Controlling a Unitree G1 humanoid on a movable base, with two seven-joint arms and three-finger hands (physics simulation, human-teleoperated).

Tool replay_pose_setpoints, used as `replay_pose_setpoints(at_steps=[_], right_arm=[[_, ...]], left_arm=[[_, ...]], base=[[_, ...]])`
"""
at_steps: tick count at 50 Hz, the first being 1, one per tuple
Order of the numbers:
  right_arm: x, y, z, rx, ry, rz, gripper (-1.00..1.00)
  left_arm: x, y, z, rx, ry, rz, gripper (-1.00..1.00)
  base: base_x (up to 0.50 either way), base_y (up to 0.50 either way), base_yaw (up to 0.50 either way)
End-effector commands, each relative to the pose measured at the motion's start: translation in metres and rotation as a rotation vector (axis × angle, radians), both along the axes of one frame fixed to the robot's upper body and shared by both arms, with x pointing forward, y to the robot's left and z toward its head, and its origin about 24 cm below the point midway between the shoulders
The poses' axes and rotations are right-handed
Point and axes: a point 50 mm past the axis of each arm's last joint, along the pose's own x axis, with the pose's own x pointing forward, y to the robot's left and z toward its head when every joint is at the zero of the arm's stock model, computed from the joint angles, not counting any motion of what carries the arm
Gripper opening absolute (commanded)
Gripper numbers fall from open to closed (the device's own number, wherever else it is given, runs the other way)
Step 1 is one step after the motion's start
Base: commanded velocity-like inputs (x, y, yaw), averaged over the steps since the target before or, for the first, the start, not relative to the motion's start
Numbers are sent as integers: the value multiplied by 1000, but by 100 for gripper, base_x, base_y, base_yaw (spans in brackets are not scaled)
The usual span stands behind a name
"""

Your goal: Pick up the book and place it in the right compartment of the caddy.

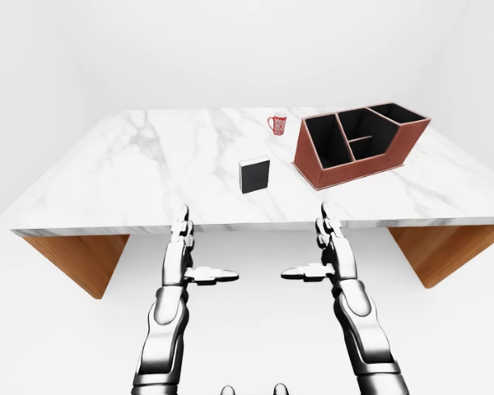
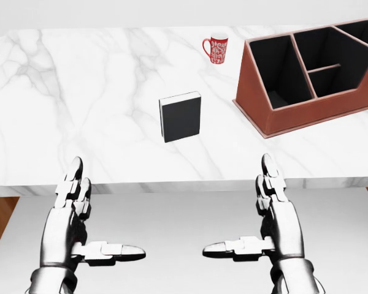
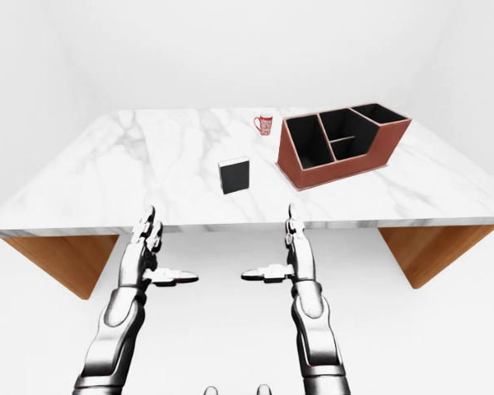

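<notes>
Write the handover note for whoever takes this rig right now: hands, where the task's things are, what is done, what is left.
Left hand: open, empty, held below the table's near edge.
Right hand: open, empty, likewise short of the table.
Black hardcover book: on the white marble table, near the middle of the head view, untouched.
Reddish-brown compartmented caddy: to the book's right; its compartments look empty.
Red patterned mug: above the book, left of the caddy, not part of the job.
Done: nothing.
Left: reach in, grasp the book, carry it to the caddy's right compartment, release.
</notes>
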Motion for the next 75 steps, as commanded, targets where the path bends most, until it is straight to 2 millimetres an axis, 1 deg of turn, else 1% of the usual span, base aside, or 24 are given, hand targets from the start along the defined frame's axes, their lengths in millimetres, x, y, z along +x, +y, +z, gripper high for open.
replay_pose_setpoints(at_steps=[1, 5, 16, 21, 40, 50, 57, 62, 75], right_arm=[[0, -4, -4, -2, 25, 16, 100], [3, -4, -5, 0, 26, 19, 100], [0, -4, -3, 2, 12, 23, 100], [0, -3, -5, -9, 24, 29, 100], [-1, -3, -4, -6, 18, 32, 100], [-1, -1, -6, -25, 24, 44, 100], [-1, -1, -6, -29, 21, 50, 100], [-1, -1, -6, -25, 23, 51, 100], [-1, -1, -6, -23, 22, 52, 100]], left_arm=[[-1, 6, 0, 6, -15, -12, 100], [2, 7, -3, -3, 6, -12, 100], [1, 6, -4, 4, 7, -26, 100], [2, 6, -5, 4, 14, -27, 100], [2, 6, -6, 5, 16, -28, 100], [1, 5, -5, 6, 18, -30, 100], [2, 6, -7, 7, 19, -31, 100], [1, 5, -5, 8, 20, -32, 100], [2, 5, -6, 10, 23, -32, 100]], base=[[0, 0, 0], [0, 0, 0], [0, 0, 0], [0, 0, 0], [0, 0, 50], [0, 0, 49], [0, 0, 0], [0, 0, 0], [12, -37, 0]])
